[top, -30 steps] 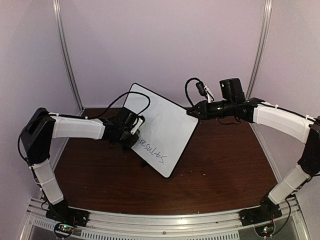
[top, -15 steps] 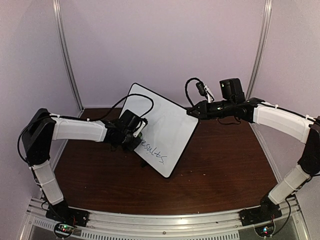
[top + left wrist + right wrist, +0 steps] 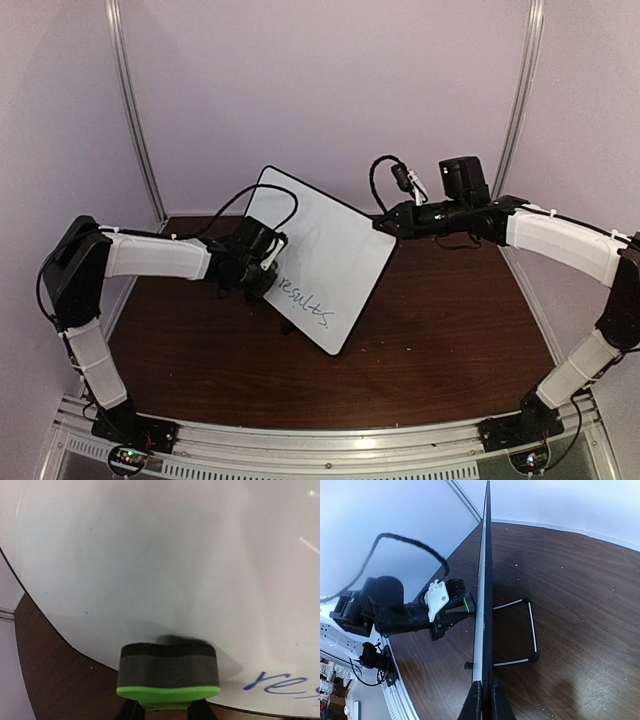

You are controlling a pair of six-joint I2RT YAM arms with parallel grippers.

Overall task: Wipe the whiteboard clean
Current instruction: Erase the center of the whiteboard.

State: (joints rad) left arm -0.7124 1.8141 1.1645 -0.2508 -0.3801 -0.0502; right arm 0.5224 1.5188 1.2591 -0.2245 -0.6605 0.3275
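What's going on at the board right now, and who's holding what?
The right gripper is pinched on one edge of the whiteboard, steadying it upright on the table. The left gripper is shut on a green eraser and holds its dark felt side against the board's face. Most of the surface is blank, but the blue word "results", just beside the eraser, is not yet wiped.
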